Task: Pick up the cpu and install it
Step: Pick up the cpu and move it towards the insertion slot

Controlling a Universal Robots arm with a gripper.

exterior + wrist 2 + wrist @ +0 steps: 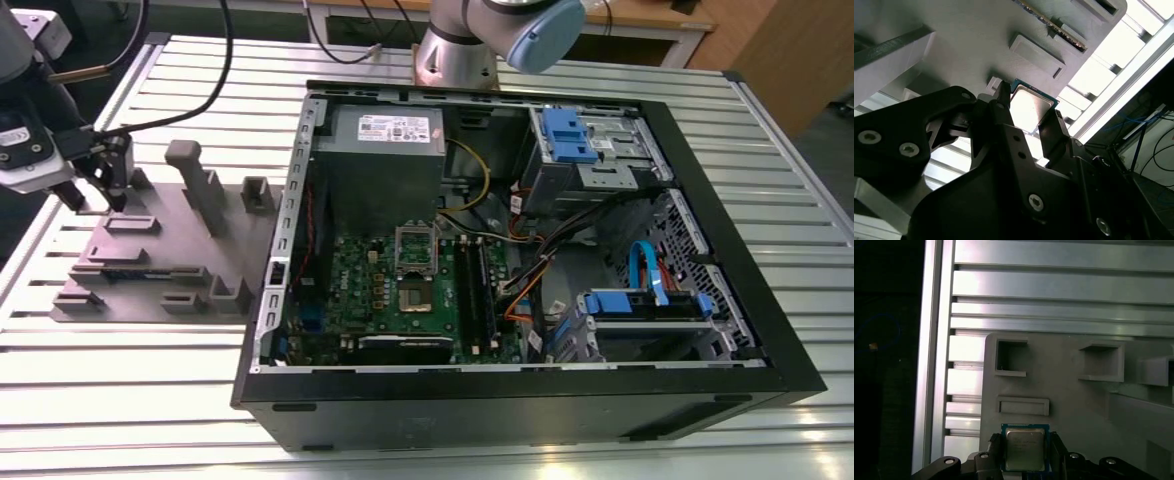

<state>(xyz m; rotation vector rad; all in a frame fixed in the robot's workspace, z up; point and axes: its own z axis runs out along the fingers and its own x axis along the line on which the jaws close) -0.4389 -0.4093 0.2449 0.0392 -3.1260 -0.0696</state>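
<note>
Over the matte plastic tray [1074, 405], end effector [1026, 452] fingers grip the shiny square cpu [1025, 449].

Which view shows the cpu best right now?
The first wrist view: the cpu faces the camera, its silver top and rim plain, held above the tray between the gripper fingers. The second wrist view shows the cpu at a slant, glare-washed and partly behind a finger. In the exterior view the gripper hangs over the tray.

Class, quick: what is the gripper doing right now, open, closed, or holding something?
Gripper: holding the cpu between its fingers, above the grey tray.
</note>
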